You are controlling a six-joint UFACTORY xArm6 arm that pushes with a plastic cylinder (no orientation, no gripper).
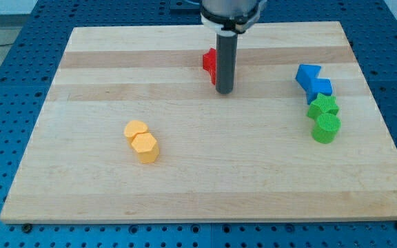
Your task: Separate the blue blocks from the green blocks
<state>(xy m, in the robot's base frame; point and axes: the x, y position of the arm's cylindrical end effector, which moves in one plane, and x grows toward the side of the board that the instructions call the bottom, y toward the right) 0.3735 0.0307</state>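
Two blue blocks [313, 80] of angular shape sit together at the view's right. Directly below them, touching, are two green blocks: an upper green block [322, 107] and a lower round green block [326, 128]. My tip [225, 90] is near the top middle of the board, well to the left of the blue blocks and right beside a red block [209, 63], which the rod partly hides.
Two yellow blocks, a small one [135, 129] and a hexagonal one [145, 147], lie touching at the lower left. The wooden board [185, 193] lies on a blue perforated table [5, 83].
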